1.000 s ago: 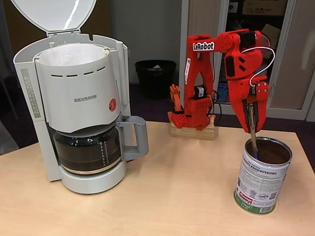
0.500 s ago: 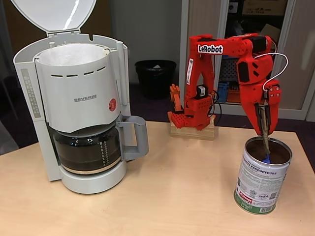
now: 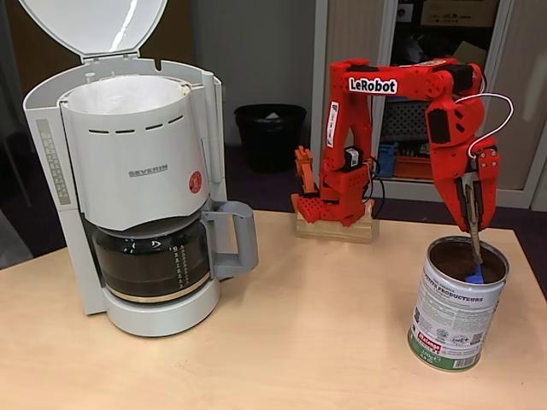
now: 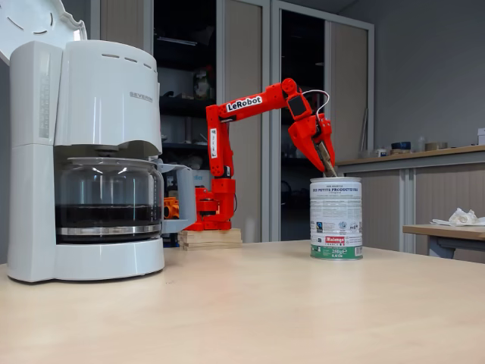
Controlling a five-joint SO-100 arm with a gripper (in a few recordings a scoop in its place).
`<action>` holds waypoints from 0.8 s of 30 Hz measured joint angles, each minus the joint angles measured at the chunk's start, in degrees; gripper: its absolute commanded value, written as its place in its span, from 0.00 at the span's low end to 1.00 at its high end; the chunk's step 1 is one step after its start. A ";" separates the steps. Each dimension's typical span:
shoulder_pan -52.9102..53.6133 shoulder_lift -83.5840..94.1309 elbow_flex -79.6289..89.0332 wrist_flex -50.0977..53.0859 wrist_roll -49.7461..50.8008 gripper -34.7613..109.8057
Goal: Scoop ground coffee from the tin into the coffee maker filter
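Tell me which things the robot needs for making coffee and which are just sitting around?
Needed: the tin with ground coffee inside, the scoop in the gripper, the paper filter atop the coffee machine.

Just there: the black bin, the crumpled paper on the side table.

The lid (image 3: 92, 26) of the coffee maker (image 3: 137, 179) runs off the top edge at the upper left in both fixed views. The tin (image 4: 336, 218) wall hides the coffee and the spoon's (image 3: 474, 248) lower end from the side. The label's small print is unreadable.
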 measured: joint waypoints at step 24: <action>-1.58 5.98 9.58 -10.37 24.08 0.24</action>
